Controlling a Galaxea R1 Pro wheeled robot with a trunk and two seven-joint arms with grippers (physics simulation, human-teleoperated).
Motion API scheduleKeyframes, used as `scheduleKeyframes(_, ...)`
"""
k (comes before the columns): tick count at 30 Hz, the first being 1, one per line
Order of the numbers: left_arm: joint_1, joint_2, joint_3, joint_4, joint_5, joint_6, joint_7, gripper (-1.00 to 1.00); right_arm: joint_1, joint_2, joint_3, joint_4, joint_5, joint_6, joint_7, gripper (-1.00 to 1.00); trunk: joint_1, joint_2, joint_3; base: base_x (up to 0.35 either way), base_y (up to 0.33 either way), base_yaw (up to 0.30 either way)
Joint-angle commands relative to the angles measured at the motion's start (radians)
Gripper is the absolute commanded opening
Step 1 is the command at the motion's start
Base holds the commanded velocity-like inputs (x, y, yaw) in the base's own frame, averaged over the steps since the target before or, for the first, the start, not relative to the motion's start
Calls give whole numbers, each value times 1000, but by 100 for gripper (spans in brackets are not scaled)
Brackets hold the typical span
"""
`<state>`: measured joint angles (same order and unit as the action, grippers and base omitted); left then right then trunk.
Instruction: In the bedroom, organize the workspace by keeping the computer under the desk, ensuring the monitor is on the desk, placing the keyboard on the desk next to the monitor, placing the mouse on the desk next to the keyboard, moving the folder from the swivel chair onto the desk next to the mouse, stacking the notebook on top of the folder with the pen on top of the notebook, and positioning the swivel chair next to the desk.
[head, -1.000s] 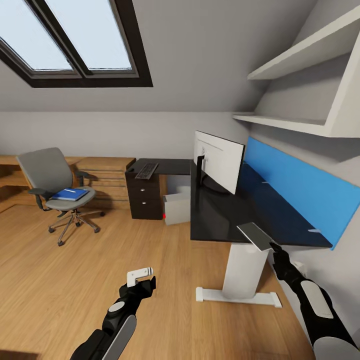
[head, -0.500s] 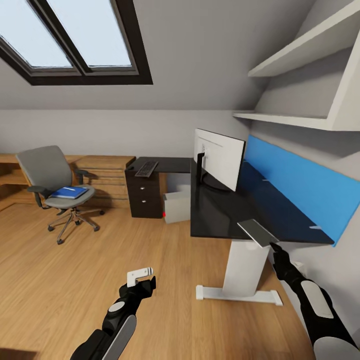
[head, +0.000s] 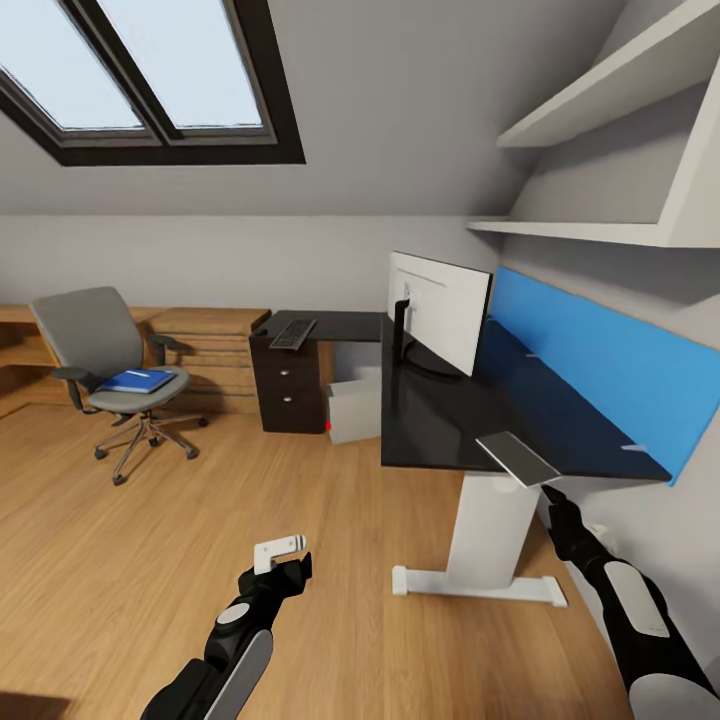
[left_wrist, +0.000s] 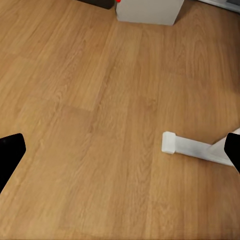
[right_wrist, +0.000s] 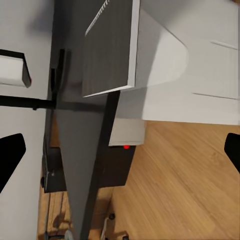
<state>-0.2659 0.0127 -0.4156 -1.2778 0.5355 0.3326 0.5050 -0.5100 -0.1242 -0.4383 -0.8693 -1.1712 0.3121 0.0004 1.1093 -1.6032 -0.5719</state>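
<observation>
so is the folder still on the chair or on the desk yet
On the chair. The blue folder lies flat on the swivel chair seat, well away from the desk.

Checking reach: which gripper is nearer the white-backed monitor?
Right. The right gripper is at the glossy black desk edge below the monitor; the left gripper hovers over the floor.

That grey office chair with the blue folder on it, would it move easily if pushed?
Probably: the swivel chair stands on casters on smooth wooden floor, so it should roll and maybe turn. The folder lies loose on its seat and might slide.
</observation>
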Motion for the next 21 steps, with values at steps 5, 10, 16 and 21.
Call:
scheduleKeyframes(5, -1, 1, -3, -2, 8, 2, 9, 100, -1, 0, -16, 0, -5, 7, 0, 100, 19, -36, -17, 0, 0, 0)
scheduleKeyframes(10, -1, 1, -3, -1, 8, 2, 9, 100, -1, 0, -47, 0, -5, 8, -1, 100, 38, -71, -32, 0, 0, 0)
scheduleKeyframes(16, -1, 1, -3, -1, 8, 2, 9, 100, -1, -1, -69, 0, -8, 14, -2, 100, 46, -85, -39, 0, 0, 0)
scheduleKeyframes(21, -1, 1, -3, 0, 8, 2, 9, 100, -1, -3, -73, 0, -9, 17, -3, 100, 46, -85, -39, 0, 0, 0)
